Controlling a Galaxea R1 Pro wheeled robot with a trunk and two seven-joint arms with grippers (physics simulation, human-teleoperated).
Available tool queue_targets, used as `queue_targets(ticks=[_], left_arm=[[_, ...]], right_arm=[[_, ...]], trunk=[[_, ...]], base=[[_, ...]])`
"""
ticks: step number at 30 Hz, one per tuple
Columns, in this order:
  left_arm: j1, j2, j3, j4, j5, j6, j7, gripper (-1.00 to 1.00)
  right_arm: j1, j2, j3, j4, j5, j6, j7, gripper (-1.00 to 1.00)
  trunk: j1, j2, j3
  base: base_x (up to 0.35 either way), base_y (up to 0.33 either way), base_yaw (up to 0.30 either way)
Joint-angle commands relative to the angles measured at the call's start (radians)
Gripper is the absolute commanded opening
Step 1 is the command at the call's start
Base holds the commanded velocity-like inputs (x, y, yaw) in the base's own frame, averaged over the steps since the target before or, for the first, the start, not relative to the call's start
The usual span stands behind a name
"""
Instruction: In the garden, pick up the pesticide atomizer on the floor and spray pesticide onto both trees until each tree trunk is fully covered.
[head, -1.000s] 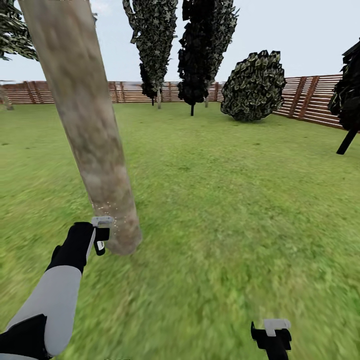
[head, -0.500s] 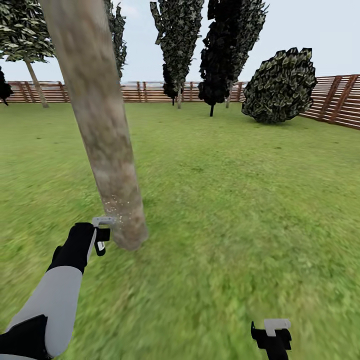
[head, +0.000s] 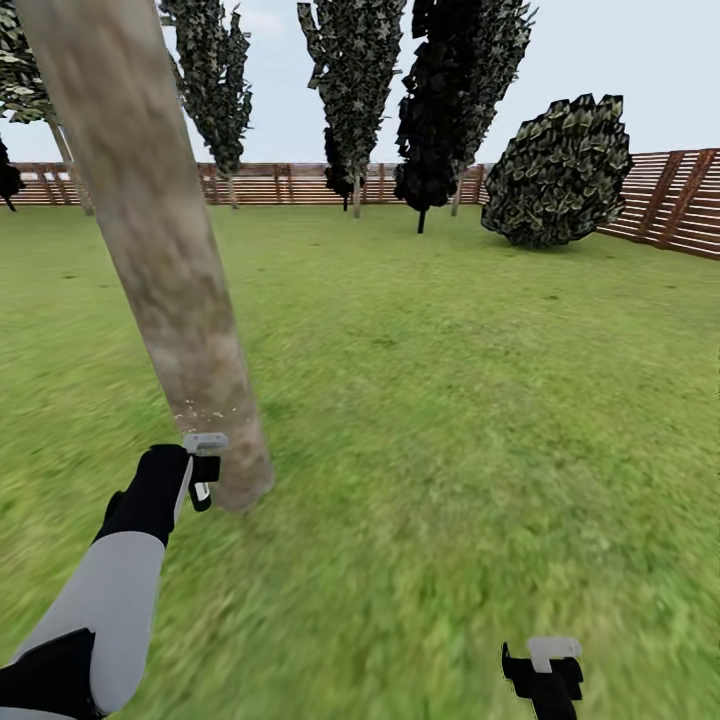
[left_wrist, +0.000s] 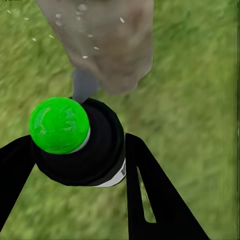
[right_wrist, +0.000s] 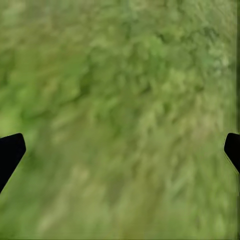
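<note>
Left wrist view has the left gripper (left_wrist: 80, 165) clenched around the pesticide atomizer (left_wrist: 75, 142), its nozzle near the tree trunk (left_wrist: 107, 45); the right gripper (right_wrist: 120, 150) hangs released above the floor (right_wrist: 120, 100).

atomizer (left_wrist: 77, 142) just before tree trunk (head: 150, 240)

One thick mottled tree trunk (head: 165, 270) rose just beyond the left claw (head: 203, 470); a second pale-stemmed tree (head: 40, 90) stood far off beyond it, by the fence. Three tall, thin-stemmed dark trees (head: 355, 90) were lined up in the distance, though the blackest one might have been two overlapping. One broad-leaved bush (head: 557, 170) sat well beyond the right claw (head: 545, 675). One slatted fence (head: 670, 205) ringed one lawn (head: 450, 400). There were two claws in all. One atomizer (left_wrist: 77, 142) sat between the left claw's two fingers (left_wrist: 155, 200), with one green cap (left_wrist: 59, 125).
</note>
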Motion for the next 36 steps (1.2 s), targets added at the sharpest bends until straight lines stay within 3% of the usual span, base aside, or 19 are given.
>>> queue_targets(ticks=[1,32,36], left_arm=[[-0.001,-0.001,0.003,-0.002,-0.011,0.004,-0.011,-1.0],[0.006,-0.005,0.001,0.01,-0.01,-0.001,-0.008,-1.0],[0.06,-0.006,0.002,0.014,-0.006,-0.008,-0.007,-1.0]], right_arm=[[-0.001,0.0,-0.007,0.001,0.011,-0.002,-0.004,1.0],[-0.001,0.0,-0.007,0.002,0.011,-0.002,-0.003,1.0],[-0.001,0.001,-0.007,0.002,0.011,-0.002,-0.003,1.0]], trunk=[[0.0,0.0,-0.001],[0.0,0.0,-0.001],[0.0,0.0,-0.001]], base=[[0.086,-0.268,0.016],[0.114,-0.262,0.267],[0.166,-0.233,0.277]])
